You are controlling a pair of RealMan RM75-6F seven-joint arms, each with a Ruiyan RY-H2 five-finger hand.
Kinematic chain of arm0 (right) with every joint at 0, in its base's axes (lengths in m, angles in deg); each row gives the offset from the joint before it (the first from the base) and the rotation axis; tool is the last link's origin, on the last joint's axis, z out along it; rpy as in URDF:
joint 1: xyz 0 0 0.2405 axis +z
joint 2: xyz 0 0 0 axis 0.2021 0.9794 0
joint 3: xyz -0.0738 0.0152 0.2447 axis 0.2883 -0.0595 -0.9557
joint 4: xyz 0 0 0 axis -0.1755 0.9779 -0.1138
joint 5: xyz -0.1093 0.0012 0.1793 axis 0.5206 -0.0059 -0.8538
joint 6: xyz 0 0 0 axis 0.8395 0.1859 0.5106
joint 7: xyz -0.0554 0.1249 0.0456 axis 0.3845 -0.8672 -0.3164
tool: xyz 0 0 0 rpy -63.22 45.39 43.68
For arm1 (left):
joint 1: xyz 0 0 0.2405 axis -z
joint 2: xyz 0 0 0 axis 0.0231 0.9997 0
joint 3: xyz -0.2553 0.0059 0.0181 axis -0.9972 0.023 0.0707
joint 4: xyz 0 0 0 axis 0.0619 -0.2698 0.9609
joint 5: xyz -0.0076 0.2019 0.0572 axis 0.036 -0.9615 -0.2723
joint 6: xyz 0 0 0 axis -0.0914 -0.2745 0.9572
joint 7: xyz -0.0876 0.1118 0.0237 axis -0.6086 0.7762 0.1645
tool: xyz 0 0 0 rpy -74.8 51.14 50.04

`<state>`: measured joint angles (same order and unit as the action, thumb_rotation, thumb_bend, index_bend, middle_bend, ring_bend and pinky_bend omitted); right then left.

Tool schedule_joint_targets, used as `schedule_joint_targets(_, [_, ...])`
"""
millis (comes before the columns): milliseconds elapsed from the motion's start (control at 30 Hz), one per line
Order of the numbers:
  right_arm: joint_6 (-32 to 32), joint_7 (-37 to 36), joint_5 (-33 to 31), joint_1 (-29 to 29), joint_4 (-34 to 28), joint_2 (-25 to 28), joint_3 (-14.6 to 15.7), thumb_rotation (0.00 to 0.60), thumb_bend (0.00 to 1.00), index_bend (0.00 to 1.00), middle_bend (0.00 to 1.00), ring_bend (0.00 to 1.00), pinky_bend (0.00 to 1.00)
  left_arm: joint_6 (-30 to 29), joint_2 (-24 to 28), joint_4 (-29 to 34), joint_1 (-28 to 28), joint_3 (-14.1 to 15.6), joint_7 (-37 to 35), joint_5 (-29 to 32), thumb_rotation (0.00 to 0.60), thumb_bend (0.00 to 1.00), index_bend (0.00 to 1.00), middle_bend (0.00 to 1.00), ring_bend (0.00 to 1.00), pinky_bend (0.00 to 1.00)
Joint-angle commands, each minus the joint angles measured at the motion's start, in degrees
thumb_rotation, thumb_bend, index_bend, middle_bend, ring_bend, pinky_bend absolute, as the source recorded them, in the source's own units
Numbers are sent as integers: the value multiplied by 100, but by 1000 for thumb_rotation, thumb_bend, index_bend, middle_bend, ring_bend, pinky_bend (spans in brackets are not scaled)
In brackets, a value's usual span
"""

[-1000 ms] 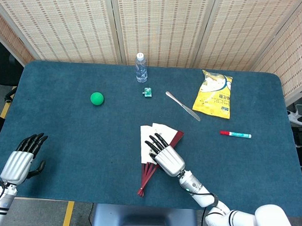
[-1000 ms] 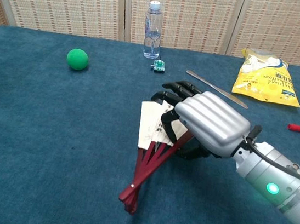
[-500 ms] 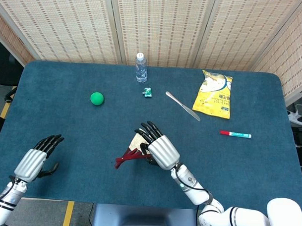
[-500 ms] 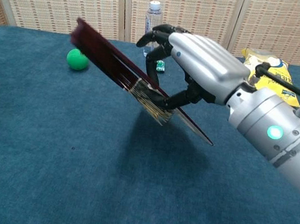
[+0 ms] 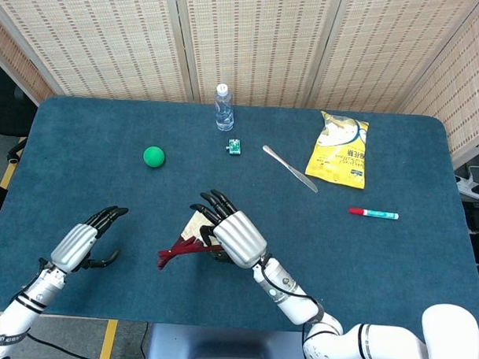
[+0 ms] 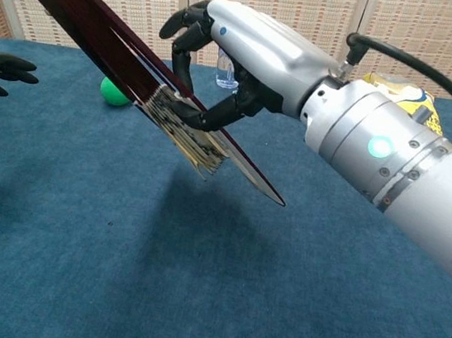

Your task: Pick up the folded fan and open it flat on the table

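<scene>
While your right hand pinches the fan aloft near table centre, left hand sits released at 9 o'clock — grip's thin, so a quick twist cd drop it.

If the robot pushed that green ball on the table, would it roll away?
Probably yes. The green ball looks round and smooth and sits alone on the flat blue table, so a nudge would likely send it rolling. It looks small beside the water bottle, so it is probably light. The cloth-like table top might slow it.
</scene>
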<state>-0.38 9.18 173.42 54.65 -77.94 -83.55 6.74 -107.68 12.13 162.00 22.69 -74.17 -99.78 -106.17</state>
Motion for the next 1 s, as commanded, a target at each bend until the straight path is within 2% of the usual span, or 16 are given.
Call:
schedule_joint_targets(33, [317,21,-431,212,-229,29,-261,600,520,817,155,0,0,-79,-128,-122,294,117,-932,-369,600,413,0,69,11,140])
schedule_joint_targets(133, [561,139,-883,406,-363,36,-480,600,521,816,155,0,0,-59,-117,-61,409,259,-1133,-528,600,415,0,68,11,140])
schedule_joint_targets(267, [680,353,-1306,594,-454,14,-624,600,520,817,155,0,0,-94,-131,57,504,337,-1310,-600,600,415,0,67,7,138])
schedule_joint_targets(700, [519,525,-1645,858,-647,-93,-552,600,520,817,155,0,0,53,-546,30,763,99,-999,-207,600,414,40,101,10,138])
schedule_joint_targets(767, [517,566,-1708,914,-589,-122,-549,600,520,817,155,0,0,-2,-593,39,775,93,-1043,-204,600,414,82,129,22,139])
schedule_joint_targets(1000, [449,532,-1766,1050,-416,-237,-542,600,520,817,155,0,0,-182,-699,49,759,66,-1151,-122,600,421,317,379,146,172])
